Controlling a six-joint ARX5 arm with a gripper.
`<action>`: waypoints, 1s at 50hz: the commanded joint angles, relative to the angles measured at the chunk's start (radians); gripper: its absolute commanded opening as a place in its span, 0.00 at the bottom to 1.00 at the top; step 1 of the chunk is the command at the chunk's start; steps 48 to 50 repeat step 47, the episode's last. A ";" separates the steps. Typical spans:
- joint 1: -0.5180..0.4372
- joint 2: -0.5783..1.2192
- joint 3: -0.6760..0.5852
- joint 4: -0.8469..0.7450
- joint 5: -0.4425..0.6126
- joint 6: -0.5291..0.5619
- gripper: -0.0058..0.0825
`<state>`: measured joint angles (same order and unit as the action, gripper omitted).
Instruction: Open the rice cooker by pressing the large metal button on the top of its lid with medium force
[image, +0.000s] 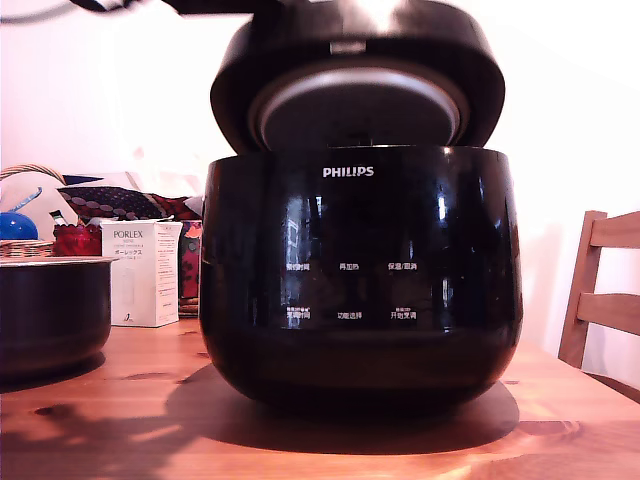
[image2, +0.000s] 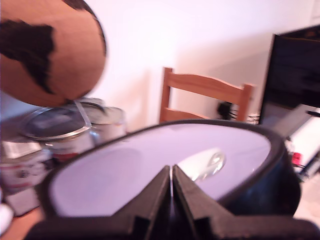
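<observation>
Your tool is clenched on nothing: in the wrist view the two black fingers meet along a thin seam, pointing at the lid just beyond them. That lid reads there as a broad glossy oval with a dark rim, bright with reflection.

The rice cooker sits in the middle of the table, facing the exterior camera, and the lid already stands raised behind the body, its round grey metal plate showing underneath. So the press looks done. I cannot make out the metal button in either view.

What could go wrong: the tool sits very near the lid's slick, curved shell. Push forward and the closed tips could skid off the gloss, or knock the lid back down onto the pot. A sideways drag could shove the whole cooker across the smooth wood towards the smaller dark pot with the grey rim at the exterior view's left. Back off along a clear line.

The cooker is rounded, hard and mirror-black with white lettering; the table is warm varnished pine. A white carton and a wooden chair stand well clear.
</observation>
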<state>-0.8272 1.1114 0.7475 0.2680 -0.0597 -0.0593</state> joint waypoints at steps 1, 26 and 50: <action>0.016 -0.011 -0.031 -0.020 -0.011 0.013 0.04; 0.259 -0.214 -0.031 -0.169 -0.061 0.097 0.04; 0.476 -0.340 -0.031 -0.280 -0.060 0.121 0.04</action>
